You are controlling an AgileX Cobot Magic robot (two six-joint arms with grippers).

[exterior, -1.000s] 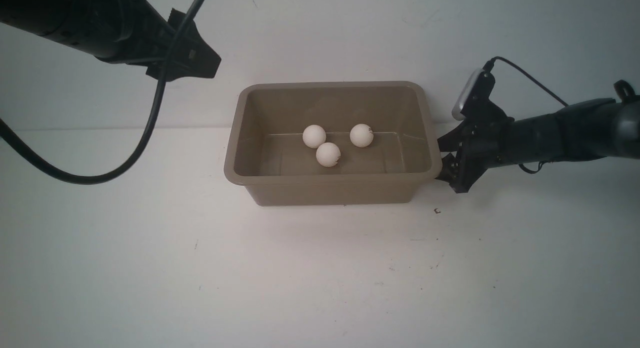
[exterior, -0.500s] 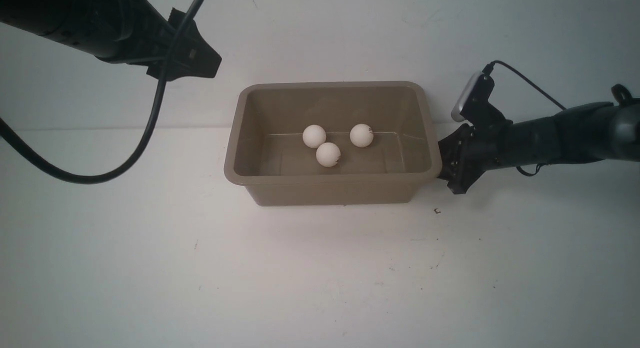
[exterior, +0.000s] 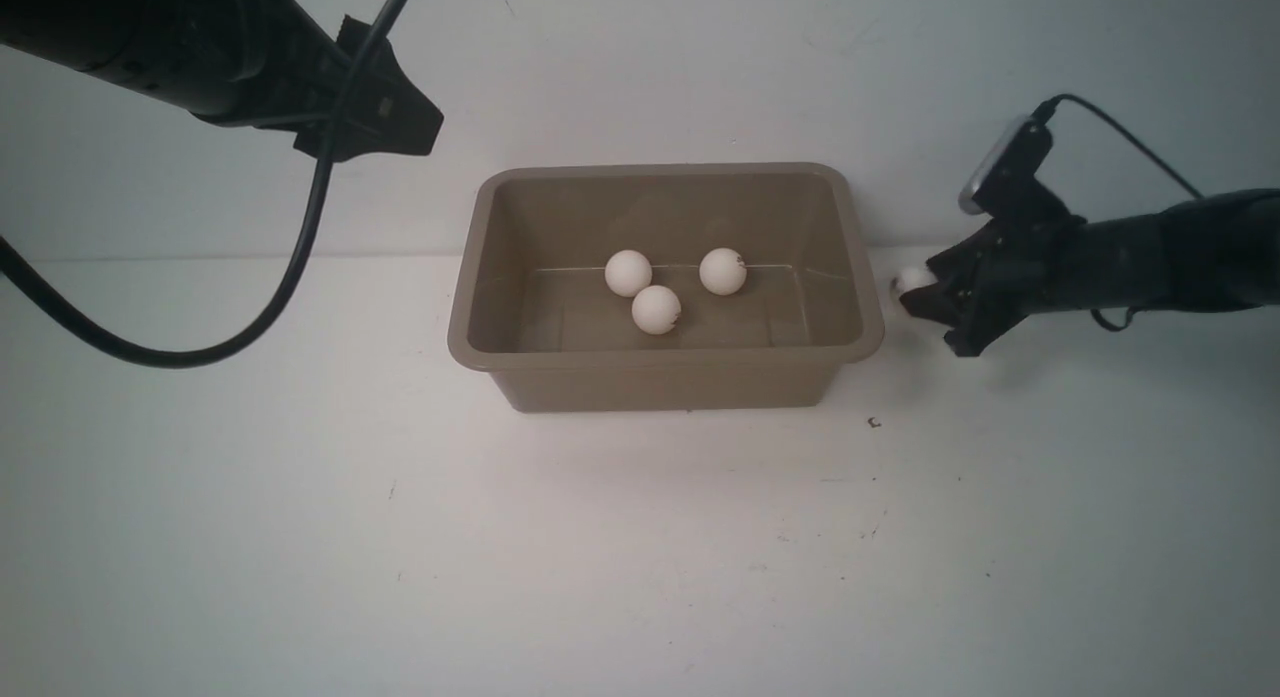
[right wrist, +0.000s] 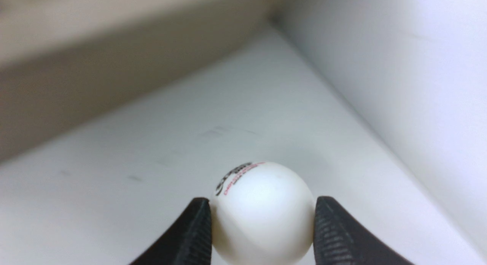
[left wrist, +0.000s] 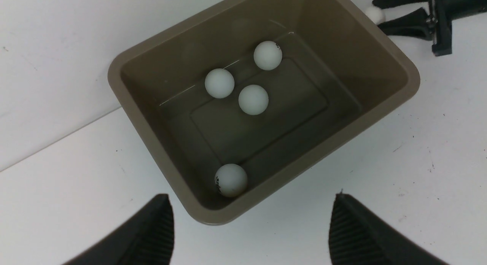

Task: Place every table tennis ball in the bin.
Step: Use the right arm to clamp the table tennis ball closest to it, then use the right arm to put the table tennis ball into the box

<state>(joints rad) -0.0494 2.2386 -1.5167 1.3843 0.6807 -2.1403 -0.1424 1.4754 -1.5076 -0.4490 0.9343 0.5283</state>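
**Mia:** In the middle of the white table point(exterior: 300, 537) sits the brown bin point(exterior: 665, 355). What is in it?

**Ben:** Three white balls point(left wrist: 253, 99) lie close together on its floor, toward the far wall. A fourth ball point(left wrist: 231, 180) sits all alone in a near corner, right up against the wall. From the front, the near wall hides that one.

**Mia:** Is any ball outside the bin?

**Ben:** Yes, a fifth ball point(right wrist: 262, 211). It is just past the bin's right side, near the rim. The right gripper point(exterior: 915, 289) has it pinched tight between its two black fingers point(right wrist: 190, 234). I can't tell if that ball touches the table.

**Mia:** What about the other arm?

**Ben:** The left gripper point(left wrist: 251, 196) hangs up high, looking down into the bin. Its fingers are spread wide apart, and there is nothing between them.
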